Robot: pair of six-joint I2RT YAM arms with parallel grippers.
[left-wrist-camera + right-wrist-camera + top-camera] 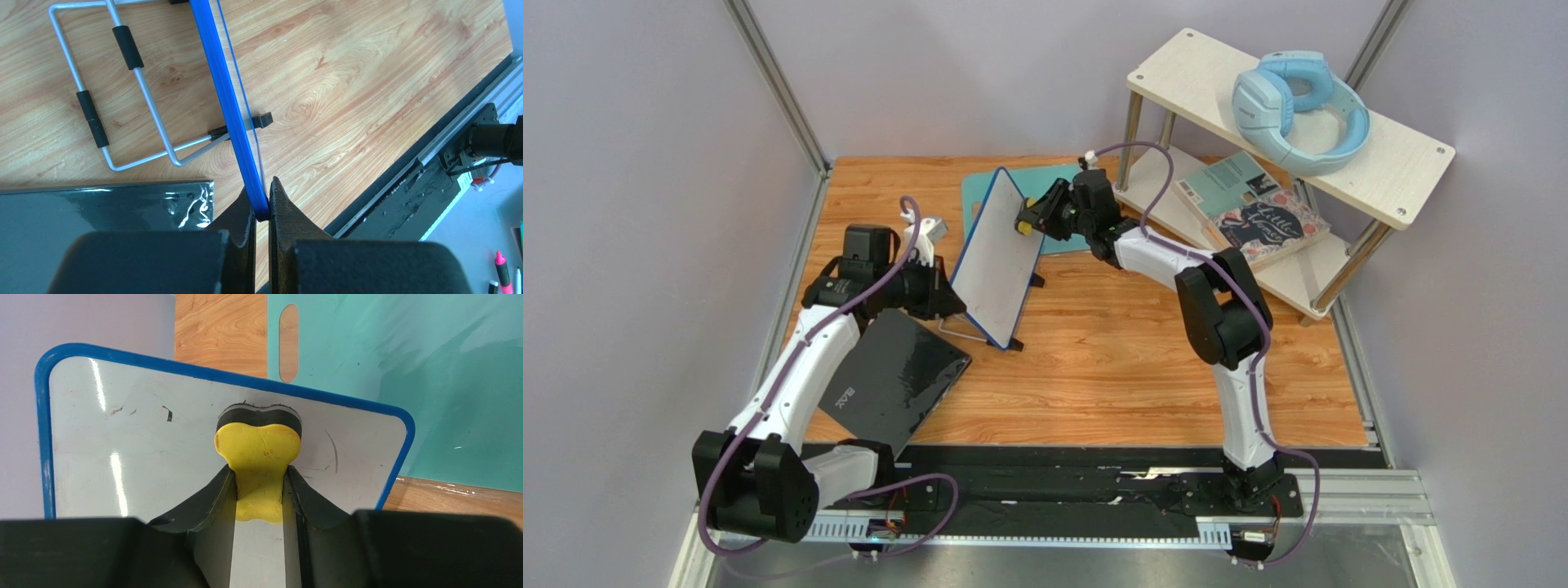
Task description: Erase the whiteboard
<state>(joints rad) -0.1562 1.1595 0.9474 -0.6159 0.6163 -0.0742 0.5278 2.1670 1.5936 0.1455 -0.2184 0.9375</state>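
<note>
Right gripper [259, 473] with yellow eraser [258, 447], seemingly on whiteboard [123, 441]

The table [1112, 368] has a warm wood-grain top and is boxed in by plain, pale lilac-grey walls [634, 184] that meet at slim metal corner posts [781, 88]. At the far right corner stands a two-tier shelf [1192, 76] of pale boards on thin metal legs [1129, 123], set at an angle to the walls. Along the near edge runs a black strip [1075, 472] with a silver rail [1357, 496] beside it, all under soft, even light.
</note>
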